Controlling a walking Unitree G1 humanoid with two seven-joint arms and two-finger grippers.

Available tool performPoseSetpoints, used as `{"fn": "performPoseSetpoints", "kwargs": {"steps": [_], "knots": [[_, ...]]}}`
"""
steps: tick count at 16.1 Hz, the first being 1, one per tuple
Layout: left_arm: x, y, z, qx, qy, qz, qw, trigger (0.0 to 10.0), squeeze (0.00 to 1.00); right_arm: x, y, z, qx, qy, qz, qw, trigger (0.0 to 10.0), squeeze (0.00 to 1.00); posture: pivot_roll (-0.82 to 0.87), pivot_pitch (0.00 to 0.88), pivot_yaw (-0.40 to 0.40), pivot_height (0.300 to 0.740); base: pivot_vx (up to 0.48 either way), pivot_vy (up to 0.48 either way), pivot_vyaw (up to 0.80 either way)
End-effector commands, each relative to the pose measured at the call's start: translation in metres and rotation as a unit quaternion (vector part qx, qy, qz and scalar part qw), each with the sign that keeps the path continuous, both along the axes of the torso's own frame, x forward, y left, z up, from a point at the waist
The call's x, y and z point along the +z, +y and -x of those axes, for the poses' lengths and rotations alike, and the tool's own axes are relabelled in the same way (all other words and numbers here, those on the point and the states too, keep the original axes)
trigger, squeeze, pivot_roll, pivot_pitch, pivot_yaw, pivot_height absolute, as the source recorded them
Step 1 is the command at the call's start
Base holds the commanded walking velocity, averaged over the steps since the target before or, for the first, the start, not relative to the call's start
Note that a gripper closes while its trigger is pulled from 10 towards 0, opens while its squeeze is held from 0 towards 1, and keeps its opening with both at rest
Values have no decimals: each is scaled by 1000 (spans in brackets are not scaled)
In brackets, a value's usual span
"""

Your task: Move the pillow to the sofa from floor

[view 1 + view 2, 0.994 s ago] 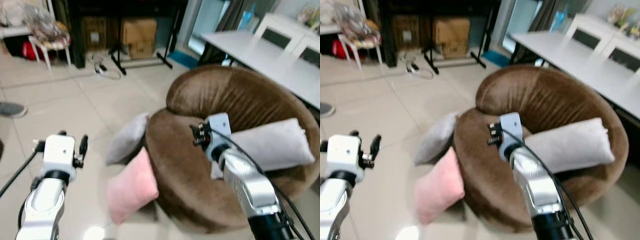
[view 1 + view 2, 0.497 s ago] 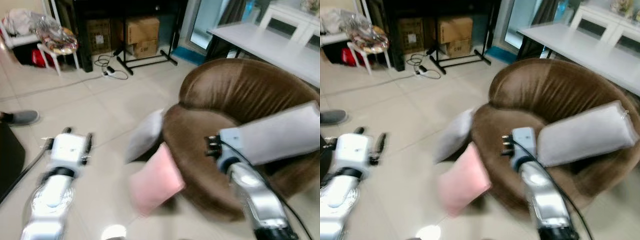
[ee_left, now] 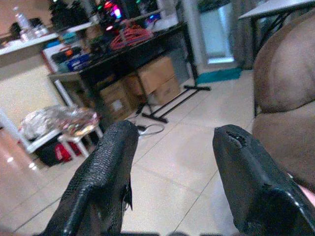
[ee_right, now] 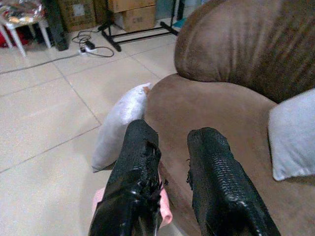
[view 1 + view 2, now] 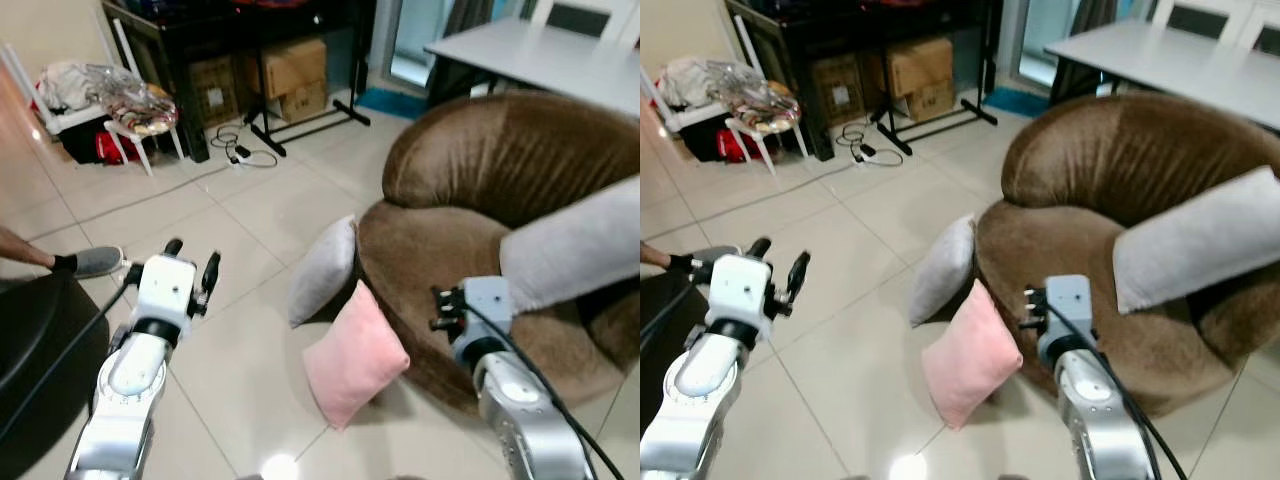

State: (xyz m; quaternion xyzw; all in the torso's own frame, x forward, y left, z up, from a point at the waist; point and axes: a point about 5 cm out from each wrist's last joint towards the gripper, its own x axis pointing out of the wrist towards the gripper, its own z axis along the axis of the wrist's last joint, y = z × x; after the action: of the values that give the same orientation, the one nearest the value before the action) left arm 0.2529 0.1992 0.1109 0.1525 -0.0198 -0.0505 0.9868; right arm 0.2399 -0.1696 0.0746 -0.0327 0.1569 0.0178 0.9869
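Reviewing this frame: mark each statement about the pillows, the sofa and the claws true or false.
1. The pink pillow leans against the brown sofa with its lower edge on the floor. True.
2. A grey pillow stands on the floor beside the pink one. True.
3. The right claw is clamped on the pink pillow. False: it grips nothing and hovers above the pillow.
4. The left claw is open and holds nothing. True.
5. The sofa seat carries no pillow. False: a long grey pillow lies on it.

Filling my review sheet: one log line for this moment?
pink pillow: floor, against sofa | grey pillow: floor | left gripper: open, empty | right gripper: empty
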Motion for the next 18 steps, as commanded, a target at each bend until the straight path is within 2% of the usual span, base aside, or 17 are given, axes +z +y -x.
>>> {"fn": "performPoseSetpoints", "kwargs": {"steps": [1,3,6,9,11,15,18], "knots": [[1,-1,-2,-8,-3,14,1000,10000,0,2,-5,1,-10,-1,4,1000,10000,0,-129,0,69,740,0,0,0],[3,2,-2,-10,-4,19,1000,10000,0,3,-1,1,13,-2,20,1000,10000,0,-127,0,73,740,0,0,269],[2,2,-4,-24,4,22,999,10000,0,6,4,2,10,-3,13,1000,10000,0,-145,0,85,740,82,0,800],[1,5,-5,-28,9,24,999,10000,0,6,8,2,-8,5,-25,1000,10000,0,-139,0,81,740,280,0,0],[1,7,-4,-25,9,25,999,10000,0,7,10,0,-7,4,-29,1000,10000,0,-130,0,73,740,285,0,0],[1,8,-3,-26,10,26,999,10000,0,10,13,-4,6,1,-17,1000,10000,0,-120,0,70,740,292,0,0],[3,9,-4,-25,9,26,999,10000,0,12,12,-6,13,0,-4,1000,10000,0,-121,0,65,740,299,0,800]]}}
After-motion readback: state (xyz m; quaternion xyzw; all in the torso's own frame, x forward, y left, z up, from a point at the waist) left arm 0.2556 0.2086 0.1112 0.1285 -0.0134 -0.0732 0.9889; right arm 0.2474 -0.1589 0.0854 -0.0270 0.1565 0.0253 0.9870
